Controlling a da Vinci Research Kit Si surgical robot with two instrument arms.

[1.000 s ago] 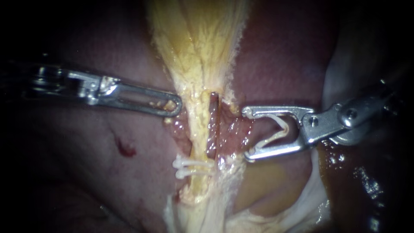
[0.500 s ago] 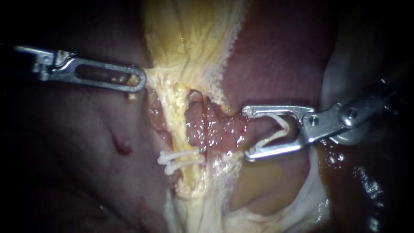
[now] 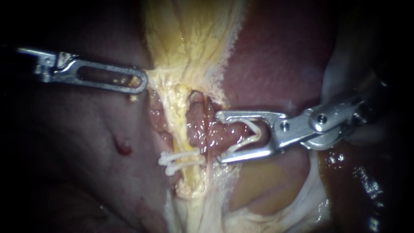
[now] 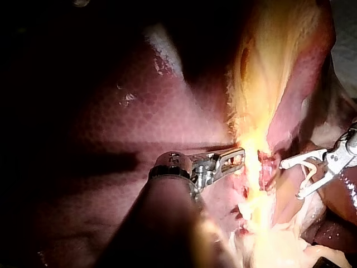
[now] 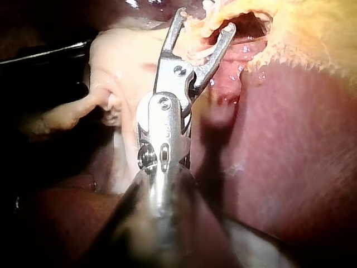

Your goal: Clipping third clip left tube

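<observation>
Right instrument [image 3: 220, 137] holds clip [image 3: 252, 131] near tube [image 3: 177, 121]; left instrument [image 3: 140, 82] seemingly grips tissue [image 3: 170, 80].

The dark red liver [image 3: 280, 51] fills the backdrop under a bright central light (glistening where wet), and the edges fade into blackness.

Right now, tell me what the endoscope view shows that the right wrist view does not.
Only the endoscope view: the left instrument, its jaws shut on the edge of the yellow tissue, and two white clips across the left tube.
Only the right wrist view: a dark bar beyond the pale tissue, which I cannot identify.
Both: the right instrument, its jaws spread wide around a loaded clip, and the yellow tissue ahead of it.
</observation>
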